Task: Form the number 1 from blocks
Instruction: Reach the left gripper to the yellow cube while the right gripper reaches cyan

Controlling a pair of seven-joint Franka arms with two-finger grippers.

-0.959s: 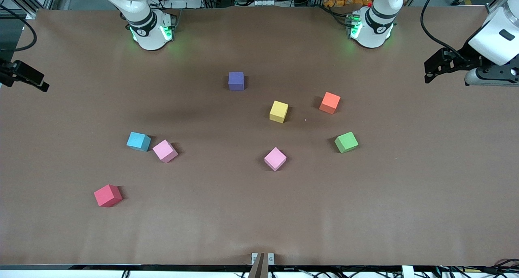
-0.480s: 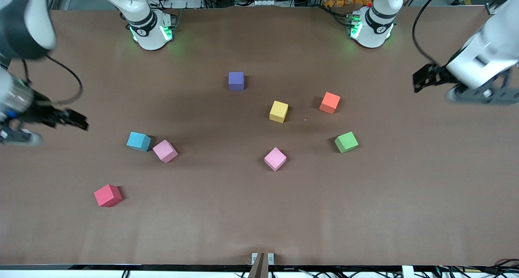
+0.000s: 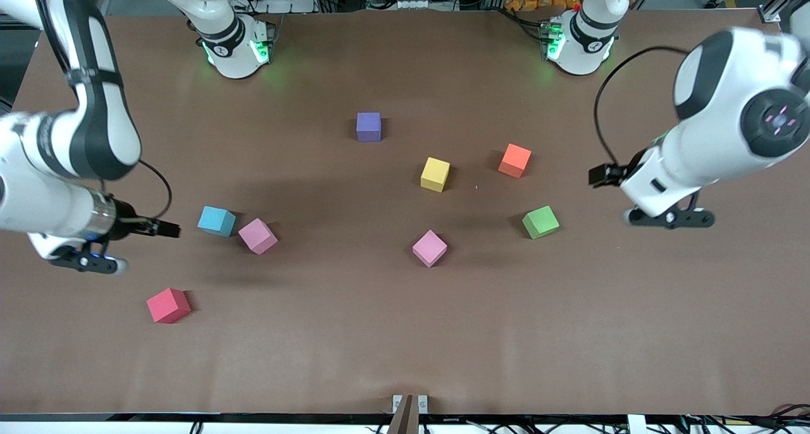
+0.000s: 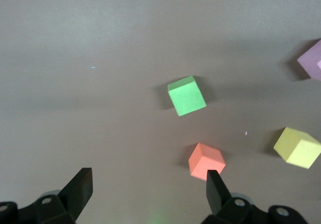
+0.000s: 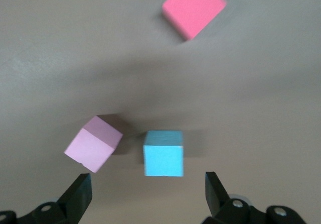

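Observation:
Eight blocks lie apart on the brown table (image 3: 354,345): purple (image 3: 368,126), yellow (image 3: 435,174), orange, green, red, light blue (image 3: 216,221) with a pink one (image 3: 257,235) beside it, and a second pink (image 3: 429,248). My right gripper (image 3: 166,230) hangs open and empty just off the light blue block, toward the right arm's end. In the right wrist view the gripper (image 5: 147,188) faces the light blue block (image 5: 163,152) and the pink block (image 5: 94,142). My left gripper (image 3: 600,174) is open and empty over bare table toward the left arm's end; the gripper (image 4: 148,184) holds nothing.
A red cube (image 3: 168,305) lies nearer the front camera than the light blue block. An orange cube (image 3: 514,160) and a green cube (image 3: 540,222) lie between the yellow block and the left gripper. The left wrist view shows the green cube (image 4: 186,95) and the orange cube (image 4: 206,160).
Both arms have swung in from the table's ends toward the cubes, the right one down beside the light blue block. No cube has moved.

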